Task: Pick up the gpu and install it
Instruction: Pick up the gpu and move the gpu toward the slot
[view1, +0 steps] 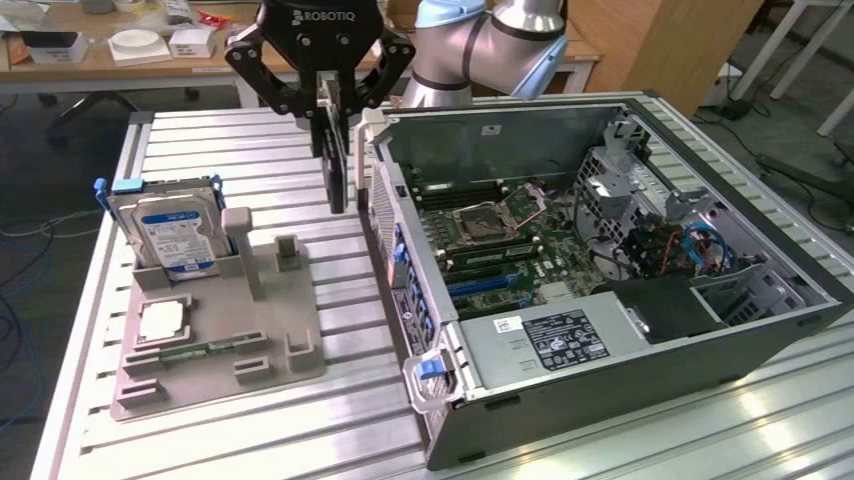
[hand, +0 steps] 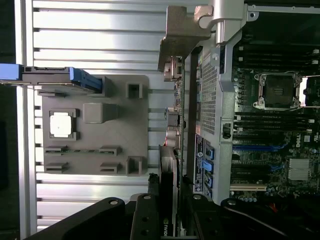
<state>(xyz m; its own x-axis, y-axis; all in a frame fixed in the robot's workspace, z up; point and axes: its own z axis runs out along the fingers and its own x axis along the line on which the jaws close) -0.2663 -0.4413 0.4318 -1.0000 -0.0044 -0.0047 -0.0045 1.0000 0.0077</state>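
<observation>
Ribbed metal worktop (view1: 267, 440), arm pointing straight down, jaws clamped on one upright gpu (view1: 335, 170), one open computer case (view1: 667, 385) just beside them

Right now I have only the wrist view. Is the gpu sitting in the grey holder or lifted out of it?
Observer: Lifted out. In the exterior view the gripper is shut on the gpu, which hangs upright, clear of the grey holder.
Operator: Is it over the open case?
Observer: No. It hangs outside the computer case, between the case and the holder.
Operator: What stands in the holder?
Observer: The hard drive stands upright in it, its blue label facing the exterior camera.
</observation>
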